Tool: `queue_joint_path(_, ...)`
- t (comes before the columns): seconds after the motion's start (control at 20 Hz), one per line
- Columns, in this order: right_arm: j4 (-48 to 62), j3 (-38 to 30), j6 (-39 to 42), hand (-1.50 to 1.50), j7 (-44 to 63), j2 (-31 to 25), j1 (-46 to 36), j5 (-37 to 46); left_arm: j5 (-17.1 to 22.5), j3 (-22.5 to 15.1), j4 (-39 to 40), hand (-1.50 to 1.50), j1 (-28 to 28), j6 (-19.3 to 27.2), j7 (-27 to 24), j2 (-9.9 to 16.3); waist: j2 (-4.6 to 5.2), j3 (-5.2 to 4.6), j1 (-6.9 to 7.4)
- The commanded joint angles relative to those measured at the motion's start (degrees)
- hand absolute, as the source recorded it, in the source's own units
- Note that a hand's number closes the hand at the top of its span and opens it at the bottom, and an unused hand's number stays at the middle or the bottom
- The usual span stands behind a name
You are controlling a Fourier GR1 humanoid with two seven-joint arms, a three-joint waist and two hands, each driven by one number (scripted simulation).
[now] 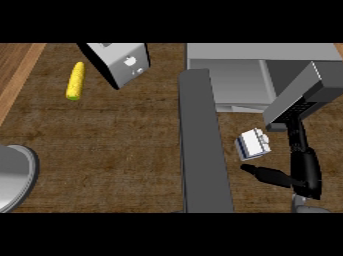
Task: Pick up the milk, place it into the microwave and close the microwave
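Far left edge: grey rounded shape (4,175), cut off by the frame, likely a metallic round object standing on the counter; no left hand shows.

Upper left on the dark wood counter (115,145): corn cob (76,81), yellow with a green tip at its lower end, lying alone, well apart from everything else.

Just right of it: tilted grey box (122,62) with a dark side face and a small white mark on its lit face. The mark is too small to read, and what the box is can't be told.

Centre: microwave door (203,145), swung open, seen edge-on as a long grey slab running from the upper middle down to the lower edge. It sits between the left half of the counter and the milk.

Upper right: microwave (262,55), grey body, cavity (237,82) open and light grey inside. Its grey control panel stands at the right of the opening, hiding some of it.

Right of the door: milk carton (253,144), small, white with a blue side, on the counter just below the microwave's front, outside the cavity. No readable print on it.

Right hand (303,167): black, just right of and below the carton. Fingers spread wide; one long finger points up alongside the carton's right side, the thumb (266,174) sticks out to the left below the carton. Not closed on the carton; whether a finger touches it can't be told.

No legible brand or text anywhere.
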Motion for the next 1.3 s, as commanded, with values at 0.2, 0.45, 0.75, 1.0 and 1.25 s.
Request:
queue_joint_path(0.2, 20.17, -3.74, -1.20, -1.50, -11.45, -1.15, -6.21, 0.49, 5.32, 1.44, -6.68, -1.50, 5.45, -3.68, -0.35, -2.99, 0.04, 0.02, 0.30)
queue_joint_path(0.45, 31.21, -5.96, -1.60, -1.50, -15.63, -4.49, -11.06, 1.58, 10.83, 6.26, -2.31, -1.50, 5.43, -6.74, -1.89, -0.56, 0.06, 0.00, 0.40)
queue_joint_path(0.75, 45.28, -8.92, 1.03, -1.50, -29.54, -6.34, -12.31, 0.08, 10.71, 5.77, -6.69, -1.50, 7.69, -7.15, -0.32, -2.03, 0.12, 0.08, 0.50)
queue_joint_path(1.0, 54.23, -10.66, 0.95, -1.50, -36.10, -5.60, -16.99, -0.64, 14.98, 8.65, -4.04, -1.50, 7.12, -7.43, -0.47, -0.19, 0.23, 0.10, 0.47)
queue_joint_path(1.25, 62.03, -13.36, 5.80, -1.50, -39.52, -8.24, -22.10, -2.55, 13.85, 8.04, -1.87, -1.50, 7.14, -10.00, -1.32, -0.11, 0.48, 0.18, 1.08)
